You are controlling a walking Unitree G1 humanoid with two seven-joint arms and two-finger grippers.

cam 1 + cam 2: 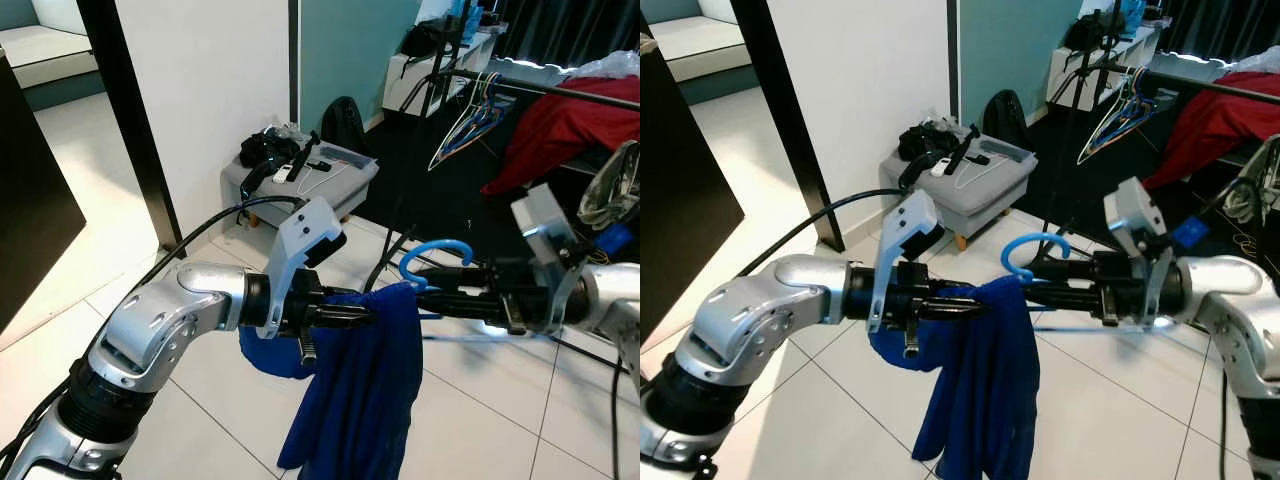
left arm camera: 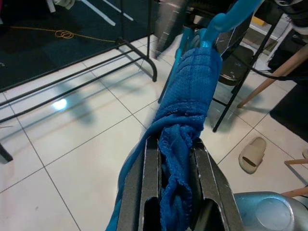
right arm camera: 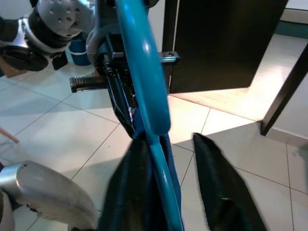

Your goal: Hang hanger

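Blue garment [image 1: 360,390] drapes over the light-blue hanger [image 1: 432,253]. My left gripper [image 1: 345,314] pinches the cloth to steady it; my right gripper [image 1: 445,282] is open around the hanger, keeping its hook free for the clothes rail [image 1: 560,88].

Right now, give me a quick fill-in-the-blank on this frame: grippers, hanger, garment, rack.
1. The left gripper is shut on the ____ cloth draped over the hanger.
2. The light blue hanger's hook curves ____, above the two grippers.
3. The right gripper meets the hanger from the robot's ____ side.
4. On the clothes rail behind, a ____ garment hangs beside empty hangers.

Missing words: blue; upward; right; red
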